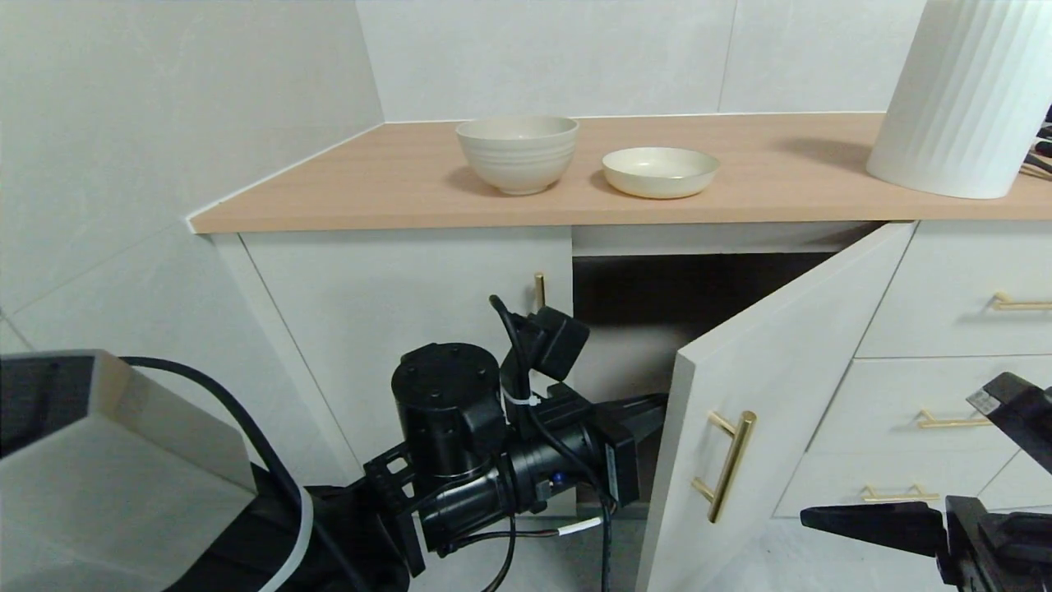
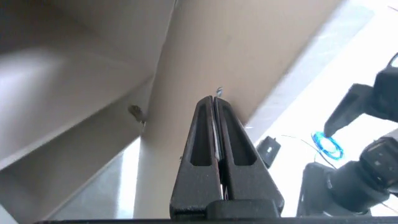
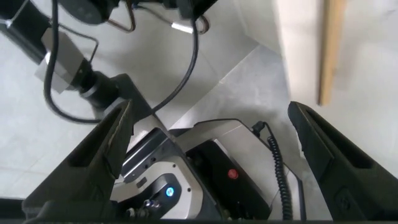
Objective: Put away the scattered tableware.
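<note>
Just one bowl (image 1: pixel 517 153), one shallow dish (image 1: pixel 660 171)

Off to the right on the wood-look surface (image 1: pixel 329 193) there's a big white ribbed container (image 1: pixel 962 99) with a pale tiled wall (image 1: pixel 575 49) behind it, plus a stack of white drawers (image 1: pixel 945 288) with brass bar handles (image 1: pixel 1019 302) underneath, and a grey tiled floor (image 3: pixel 242 87).
</note>
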`<state>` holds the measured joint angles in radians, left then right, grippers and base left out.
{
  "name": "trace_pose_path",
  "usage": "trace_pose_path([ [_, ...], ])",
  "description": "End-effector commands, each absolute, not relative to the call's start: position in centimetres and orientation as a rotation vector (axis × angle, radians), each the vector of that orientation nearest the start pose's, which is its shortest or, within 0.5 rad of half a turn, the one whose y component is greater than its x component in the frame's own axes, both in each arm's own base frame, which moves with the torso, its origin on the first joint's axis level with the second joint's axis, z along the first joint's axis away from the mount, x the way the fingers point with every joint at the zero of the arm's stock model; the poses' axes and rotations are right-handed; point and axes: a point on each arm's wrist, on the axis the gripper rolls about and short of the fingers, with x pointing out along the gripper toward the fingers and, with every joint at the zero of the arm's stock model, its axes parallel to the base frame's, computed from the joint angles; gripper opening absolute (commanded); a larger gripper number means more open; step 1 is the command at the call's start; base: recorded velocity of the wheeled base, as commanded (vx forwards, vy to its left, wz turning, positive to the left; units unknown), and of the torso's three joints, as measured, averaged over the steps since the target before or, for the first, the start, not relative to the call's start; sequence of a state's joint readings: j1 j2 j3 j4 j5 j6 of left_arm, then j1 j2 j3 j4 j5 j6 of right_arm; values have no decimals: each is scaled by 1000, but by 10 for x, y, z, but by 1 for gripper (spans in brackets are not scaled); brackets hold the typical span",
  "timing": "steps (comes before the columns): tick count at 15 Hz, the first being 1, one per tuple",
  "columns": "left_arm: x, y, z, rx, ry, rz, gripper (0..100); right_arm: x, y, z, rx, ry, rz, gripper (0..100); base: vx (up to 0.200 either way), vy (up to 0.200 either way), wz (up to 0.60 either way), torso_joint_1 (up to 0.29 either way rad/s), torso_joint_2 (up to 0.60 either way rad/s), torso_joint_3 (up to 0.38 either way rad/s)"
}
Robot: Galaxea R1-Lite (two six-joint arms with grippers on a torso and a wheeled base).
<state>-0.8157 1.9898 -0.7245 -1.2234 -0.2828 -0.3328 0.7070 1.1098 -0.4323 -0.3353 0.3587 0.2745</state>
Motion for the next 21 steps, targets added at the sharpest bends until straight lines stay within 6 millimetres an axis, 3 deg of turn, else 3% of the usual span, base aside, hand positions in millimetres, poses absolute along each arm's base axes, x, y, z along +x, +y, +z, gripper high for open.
trace_pose_path([
  [1,239,-262,119,-284,234,-1074,0,106,101,183,182,501,997,100,0,0,0,0,0,0],
  [8,247,-275,110,-289,221,-1076,0,106,101,183,182,504,997,100,0,0,0,0,0,0],
  [13,249,-277,102,-284,238,-1074,0,106,101,183,182,501,997,100,-200,0,0,7,2,0],
  [21,262,-291,87,-285,229,-1043,0,106,101,184,182,496,1001,100,0,0,0,0,0,0],
])
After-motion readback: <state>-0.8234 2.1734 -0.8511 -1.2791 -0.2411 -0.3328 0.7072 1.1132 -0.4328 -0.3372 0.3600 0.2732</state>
